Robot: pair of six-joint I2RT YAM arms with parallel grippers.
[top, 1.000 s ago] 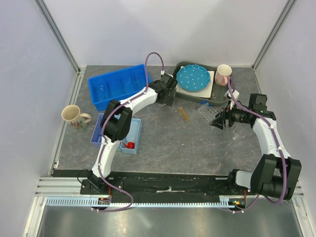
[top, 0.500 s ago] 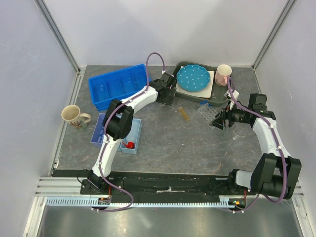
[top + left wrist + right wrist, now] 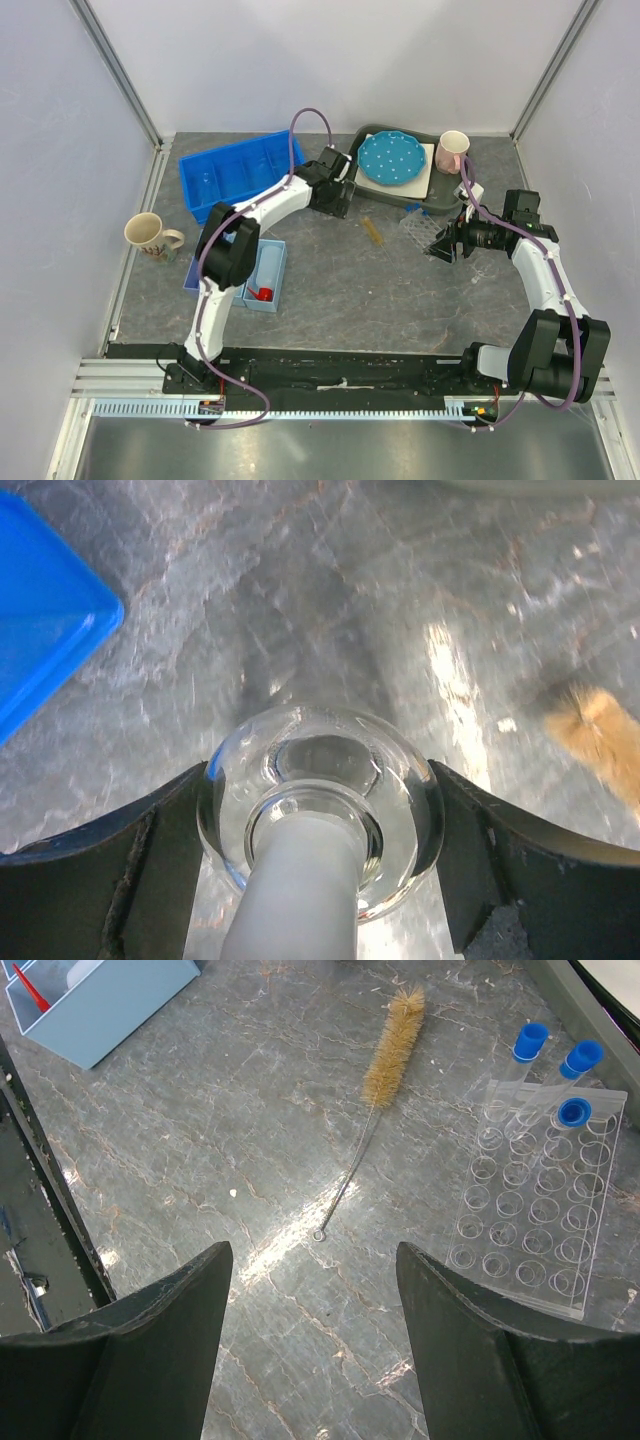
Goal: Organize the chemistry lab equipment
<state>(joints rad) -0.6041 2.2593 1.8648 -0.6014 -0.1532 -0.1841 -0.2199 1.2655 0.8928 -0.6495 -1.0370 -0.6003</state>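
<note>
Left hand point(image 3: 337, 194) shifted left, gripping flask point(image 3: 322, 780) above grey marbled table point(image 3: 340, 290)

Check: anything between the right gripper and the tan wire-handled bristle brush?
Nothing visible. The tan wire-handled bristle brush lies on the table before the right gripper; the clear tube rack sits apart.
</note>
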